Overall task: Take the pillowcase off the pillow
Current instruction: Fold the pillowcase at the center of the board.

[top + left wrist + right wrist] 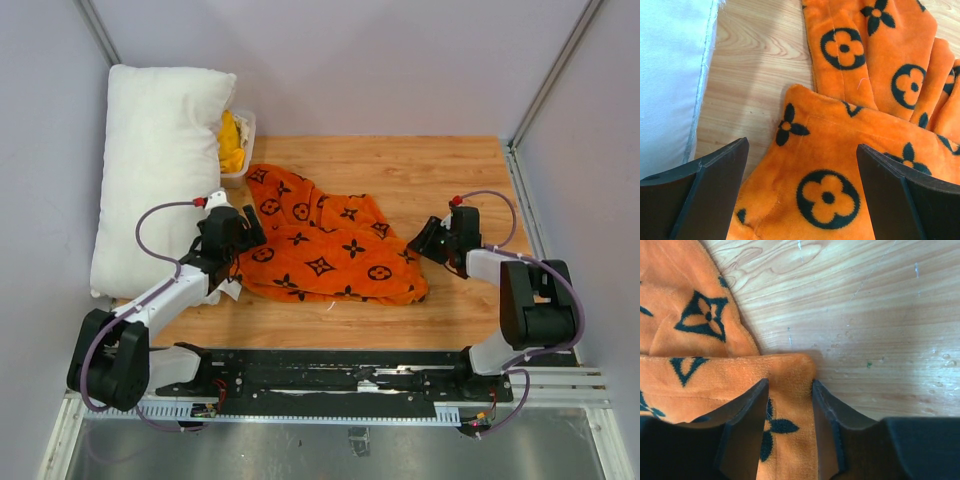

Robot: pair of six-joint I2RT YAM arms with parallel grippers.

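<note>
The orange pillowcase (pixel 320 245) with black flower motifs lies crumpled on the wooden table, apart from the pillow. The plump white pillow (pixel 150 170) leans along the left wall, and its edge (pixel 665 75) shows in the left wrist view. My left gripper (pixel 245 232) hovers over the pillowcase's left part (pixel 865 75), its jaws wide open (pixel 802 145) with a flower print between them, gripping nothing. My right gripper (pixel 418 243) is at the pillowcase's right corner (pixel 690 375). Its jaws (pixel 790 385) are drawn in on a fold of that corner, fabric filling the gap.
A small clear bin (pixel 242 150) with plain yellow cloth (pixel 230 140) sits at the back, wedged beside the pillow. Bare wooden tabletop (pixel 430 170) lies behind and right of the pillowcase. Grey walls close in on the left, back and right.
</note>
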